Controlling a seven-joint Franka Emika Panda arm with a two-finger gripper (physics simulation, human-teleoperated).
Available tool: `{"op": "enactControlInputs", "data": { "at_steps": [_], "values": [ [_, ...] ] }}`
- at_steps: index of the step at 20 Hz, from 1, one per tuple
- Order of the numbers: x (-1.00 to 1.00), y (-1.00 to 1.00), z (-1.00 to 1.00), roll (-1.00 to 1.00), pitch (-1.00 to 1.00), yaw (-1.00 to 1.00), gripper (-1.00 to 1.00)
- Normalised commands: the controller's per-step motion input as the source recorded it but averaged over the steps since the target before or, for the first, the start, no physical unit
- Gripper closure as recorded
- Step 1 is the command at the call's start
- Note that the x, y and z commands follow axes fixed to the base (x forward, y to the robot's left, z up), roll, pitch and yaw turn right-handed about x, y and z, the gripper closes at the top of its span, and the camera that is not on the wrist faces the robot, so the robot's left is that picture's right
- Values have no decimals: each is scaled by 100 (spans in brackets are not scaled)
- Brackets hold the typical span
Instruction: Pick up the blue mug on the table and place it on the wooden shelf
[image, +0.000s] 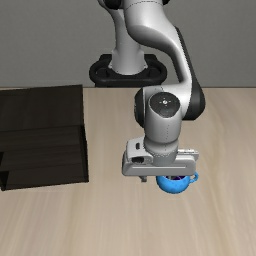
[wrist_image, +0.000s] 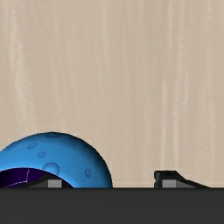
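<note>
The surface (image: 60, 220) looks like pale wood with a fine, straight grain, smooth and matt. The shelf (image: 40, 135) is very dark wood, dull, with faint grain. The blue mug (wrist_image: 57, 162) has a glossy, glazed look, and its skin is dimpled with small round pits. The arm (image: 150, 30) looks like smooth white plastic with a soft shine, and its joints are black. The tool (wrist_image: 114, 182) is matt, dark at the tips and grey on its body.
</note>
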Motion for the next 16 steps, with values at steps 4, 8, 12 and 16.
{"op": "enactControlInputs", "data": {
  "at_steps": [4,8,12,16],
  "values": [
    [0,0,0,0,0,0,100],
    [0,0,75,0,0,0,100],
    [0,0,100,0,0,0,100],
    [0,0,100,0,0,0,100]
  ]
}}
